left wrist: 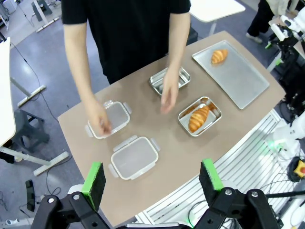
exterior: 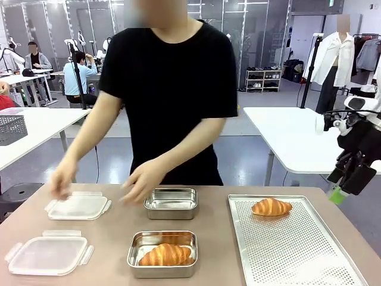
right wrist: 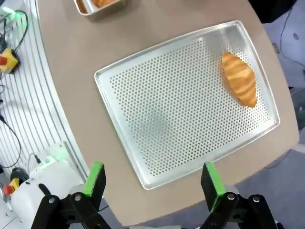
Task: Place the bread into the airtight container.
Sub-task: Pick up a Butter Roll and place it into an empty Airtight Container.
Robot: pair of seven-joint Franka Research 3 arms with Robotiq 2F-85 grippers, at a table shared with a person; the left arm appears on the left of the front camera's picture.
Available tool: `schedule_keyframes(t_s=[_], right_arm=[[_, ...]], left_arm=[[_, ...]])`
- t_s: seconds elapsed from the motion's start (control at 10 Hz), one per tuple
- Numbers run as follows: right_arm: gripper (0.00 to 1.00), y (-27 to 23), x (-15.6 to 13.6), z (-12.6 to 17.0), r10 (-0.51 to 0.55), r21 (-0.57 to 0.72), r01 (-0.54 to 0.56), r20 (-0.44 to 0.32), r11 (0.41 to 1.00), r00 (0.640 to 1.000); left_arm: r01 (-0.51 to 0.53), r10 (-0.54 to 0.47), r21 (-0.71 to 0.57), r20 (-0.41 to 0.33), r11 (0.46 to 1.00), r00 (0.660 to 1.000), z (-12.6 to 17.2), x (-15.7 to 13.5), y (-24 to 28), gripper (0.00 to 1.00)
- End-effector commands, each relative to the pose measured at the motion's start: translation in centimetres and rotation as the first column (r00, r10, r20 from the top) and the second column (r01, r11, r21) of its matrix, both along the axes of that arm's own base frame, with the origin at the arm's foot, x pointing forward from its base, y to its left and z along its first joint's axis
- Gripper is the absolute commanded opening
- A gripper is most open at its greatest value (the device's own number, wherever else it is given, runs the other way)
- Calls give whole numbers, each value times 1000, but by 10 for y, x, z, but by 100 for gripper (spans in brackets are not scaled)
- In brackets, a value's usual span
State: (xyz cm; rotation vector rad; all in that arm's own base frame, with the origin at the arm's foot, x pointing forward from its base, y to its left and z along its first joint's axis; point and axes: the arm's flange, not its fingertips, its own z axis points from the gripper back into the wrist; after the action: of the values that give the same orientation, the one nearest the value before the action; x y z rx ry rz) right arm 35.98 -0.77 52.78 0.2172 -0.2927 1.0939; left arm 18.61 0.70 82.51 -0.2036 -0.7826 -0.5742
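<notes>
Front view, croissant (exterior: 271,207) on tray (exterior: 297,250), long axis left-right, left jaws and right jaws spread, empty

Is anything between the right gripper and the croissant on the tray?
No. In the right wrist view, bare perforated tray lies between the open right gripper, hovering above the tray's near edge, and the croissant.

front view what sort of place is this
Probably an open-plan lab or workshop rather than a kitchen: white work tables, people seated at desks behind, and a storage rack at the back.
</notes>
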Motion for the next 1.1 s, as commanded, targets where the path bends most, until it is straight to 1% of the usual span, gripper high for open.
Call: schedule_keyframes(t_s=[0.0,0.1,0.2,0.3,0.4,0.5,0.6,0.7,0.8,0.9,1.0], right_arm=[[100,4,-3,4,-29,29,29,-3,999,1000],[100,0,0,0,0,0,0,0,1000,1000],[100,0,47,-10,-7,11,7,-11,1000,1000],[100,-1,74,-19,53,-14,-52,27,999,998],[100,-5,89,-26,142,-11,-142,36,990,989],[100,-6,102,-33,260,-41,-258,51,965,964],[100,-4,117,-39,342,3,-343,66,939,937],[100,4,134,-52,403,44,-409,108,911,909],[100,24,155,-76,390,78,-402,133,912,911],[100,37,162,-88,358,113,-376,153,920,921],[100,45,160,-97,346,106,-368,180,924,921]], left_arm=[[2,-2,4,1,1000,1000,3,0,-1,100],[2,-2,4,1,1000,1000,3,0,-1,100],[2,-2,4,1,1000,1000,3,0,-1,100],[2,-2,4,1,1000,1000,3,0,-1,100],[2,-2,4,1,1000,1000,3,0,-1,100],[2,-2,4,1,1000,1000,3,0,-1,100],[2,-2,4,1,1000,1000,3,0,-1,100],[2,-2,4,1,1000,1000,3,0,-1,100],[2,-2,4,1,1000,1000,3,0,-1,100],[2,-2,4,1,1000,1000,3,0,-1,100],[2,-2,4,1,1000,1000,3,0,-1,100]])
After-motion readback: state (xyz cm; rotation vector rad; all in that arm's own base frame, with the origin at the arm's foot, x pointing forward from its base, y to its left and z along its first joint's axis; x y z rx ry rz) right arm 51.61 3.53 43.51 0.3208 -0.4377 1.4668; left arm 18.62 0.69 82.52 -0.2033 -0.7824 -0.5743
